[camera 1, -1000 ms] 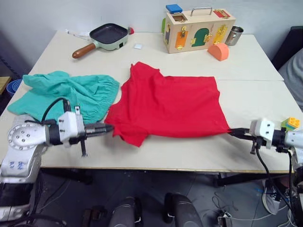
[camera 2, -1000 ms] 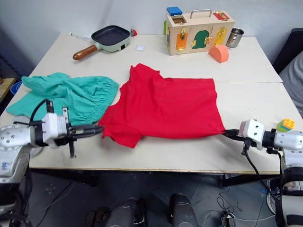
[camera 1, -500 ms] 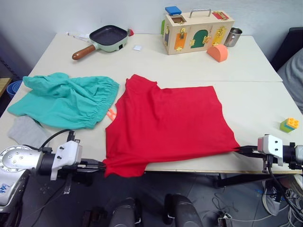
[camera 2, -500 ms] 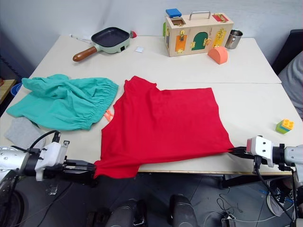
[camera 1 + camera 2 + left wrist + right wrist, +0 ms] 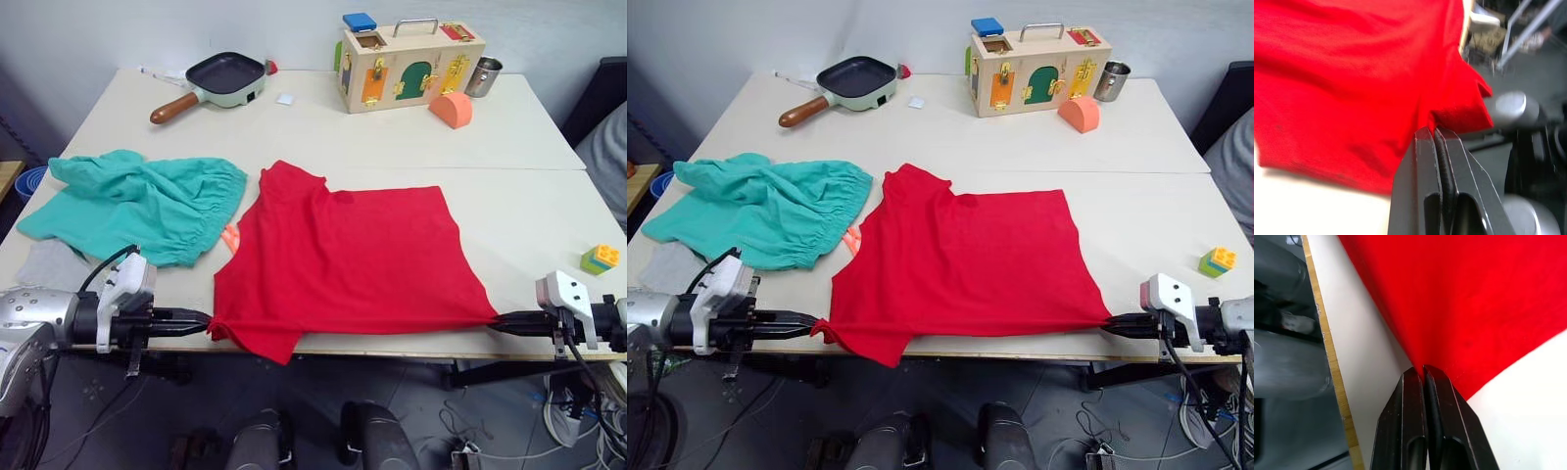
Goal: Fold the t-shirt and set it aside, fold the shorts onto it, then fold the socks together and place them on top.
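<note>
— Two pincers, both clamped? Where was the t-shirt [image 5: 348,259]?

— From the head views, I had it flat at the table's [image 5: 411,137] near edge, its long axis running across between my arms. My left pincer [image 5: 201,320] pinched the left corner, my right pincer [image 5: 498,321] the right corner; the cloth lay inward from each.

— Left wrist view?

— Fingers [image 5: 1422,147] closed on a red corner.

— Right wrist view?

— Fingers [image 5: 1413,382] closed on the red hem by the table edge.
</note>
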`<state>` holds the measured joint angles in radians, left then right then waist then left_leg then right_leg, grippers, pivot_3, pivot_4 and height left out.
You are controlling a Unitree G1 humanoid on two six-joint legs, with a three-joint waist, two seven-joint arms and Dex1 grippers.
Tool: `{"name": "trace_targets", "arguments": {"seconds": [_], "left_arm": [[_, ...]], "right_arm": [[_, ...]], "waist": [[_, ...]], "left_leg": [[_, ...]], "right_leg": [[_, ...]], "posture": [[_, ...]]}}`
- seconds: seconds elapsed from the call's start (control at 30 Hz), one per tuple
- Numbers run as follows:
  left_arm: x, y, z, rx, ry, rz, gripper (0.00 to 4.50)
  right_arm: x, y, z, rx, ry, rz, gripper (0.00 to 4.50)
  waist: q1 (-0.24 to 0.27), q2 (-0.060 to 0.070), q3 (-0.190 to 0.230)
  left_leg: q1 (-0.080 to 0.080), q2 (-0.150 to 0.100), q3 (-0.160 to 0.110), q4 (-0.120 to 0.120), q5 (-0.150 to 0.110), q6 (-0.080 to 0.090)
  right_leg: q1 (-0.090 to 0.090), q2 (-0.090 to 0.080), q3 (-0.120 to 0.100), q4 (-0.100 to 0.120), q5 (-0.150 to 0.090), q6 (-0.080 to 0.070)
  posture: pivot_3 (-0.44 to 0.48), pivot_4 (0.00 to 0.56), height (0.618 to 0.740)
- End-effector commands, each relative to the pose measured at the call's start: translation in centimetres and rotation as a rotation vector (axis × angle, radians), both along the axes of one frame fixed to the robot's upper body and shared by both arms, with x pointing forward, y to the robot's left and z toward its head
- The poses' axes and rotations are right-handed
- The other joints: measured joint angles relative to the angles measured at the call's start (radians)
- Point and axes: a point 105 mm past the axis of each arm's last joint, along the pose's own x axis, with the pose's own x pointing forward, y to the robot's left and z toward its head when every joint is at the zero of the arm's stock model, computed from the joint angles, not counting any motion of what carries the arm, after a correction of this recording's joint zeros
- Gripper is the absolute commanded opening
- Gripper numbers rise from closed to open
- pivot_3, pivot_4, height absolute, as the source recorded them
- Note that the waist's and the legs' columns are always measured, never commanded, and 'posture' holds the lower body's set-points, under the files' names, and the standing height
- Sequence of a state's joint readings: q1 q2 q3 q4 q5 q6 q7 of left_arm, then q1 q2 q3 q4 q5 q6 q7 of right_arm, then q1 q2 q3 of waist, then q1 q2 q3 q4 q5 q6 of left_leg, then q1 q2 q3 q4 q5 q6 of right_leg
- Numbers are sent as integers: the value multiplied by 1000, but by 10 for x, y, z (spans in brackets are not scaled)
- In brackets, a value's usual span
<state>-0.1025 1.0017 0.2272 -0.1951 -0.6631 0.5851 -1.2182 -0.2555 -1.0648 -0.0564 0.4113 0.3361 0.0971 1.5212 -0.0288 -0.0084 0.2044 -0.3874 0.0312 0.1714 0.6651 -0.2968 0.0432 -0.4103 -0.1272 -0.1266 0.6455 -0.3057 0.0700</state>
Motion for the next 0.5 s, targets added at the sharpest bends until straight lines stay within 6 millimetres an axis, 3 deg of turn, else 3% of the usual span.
{"name": "trace_targets", "arguments": {"seconds": [0.03, 0.2, 0.5], "left_arm": [[13, -4, 9, -55, 20, 43, 0], [22, -5, 7, -54, 30, 79, 0], [36, -2, -2, -30, -16, 166, 0]], "right_arm": [[12, 9, 24, 51, 49, -19, 46], [31, 16, 25, 75, 34, -65, 46], [43, 30, 21, 94, -29, -56, 46]], "waist": [[-2, 0, 0], [1, 0, 0], [2, 0, 0]], "left_leg": [[0, 0, 0, 0, 0, 0], [0, 0, 0, 0, 0, 0], [-2, -1, 0, 1, 0, 0]], "right_leg": [[0, 0, 0, 0, 0, 0], [0, 1, -1, 0, 0, 0], [-1, 0, -1, 0, 0, 0]], "posture": [[0, 150, 740], [0, 150, 740], [0, 150, 740]]}}
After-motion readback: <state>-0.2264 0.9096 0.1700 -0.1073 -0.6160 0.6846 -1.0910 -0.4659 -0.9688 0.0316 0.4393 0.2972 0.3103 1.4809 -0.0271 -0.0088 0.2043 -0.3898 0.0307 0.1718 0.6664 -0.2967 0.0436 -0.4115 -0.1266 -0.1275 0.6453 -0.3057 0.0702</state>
